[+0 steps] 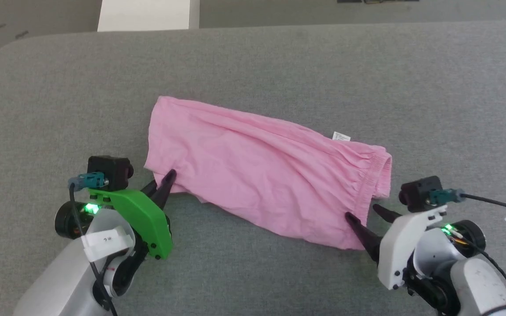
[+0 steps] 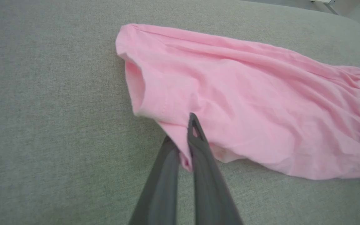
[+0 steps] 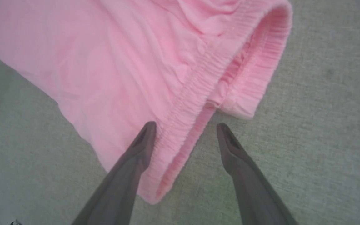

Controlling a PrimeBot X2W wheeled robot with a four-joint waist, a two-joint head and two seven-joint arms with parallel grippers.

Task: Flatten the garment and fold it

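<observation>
Pink cotton, soft and light by the look of it — the garment (image 1: 262,171) lies rumpled across the grey padded surface (image 1: 279,66), hem to the left, elastic band (image 3: 198,90) to the right. The left gripper (image 2: 181,131) is pinched tight on the near hem corner. The right gripper (image 3: 185,126) stands spread astride the band's near end. It'll sag and drag, I'd say — best held at the thicker band and hem corners

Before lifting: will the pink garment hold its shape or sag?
Likely floppy: the garment lies in soft creases, so its middle should sag. It bunches where the left pincer pinches it, suggesting thin, light cloth. The elastic band at the open right pincer looks thicker, probably easier to grip.
</observation>
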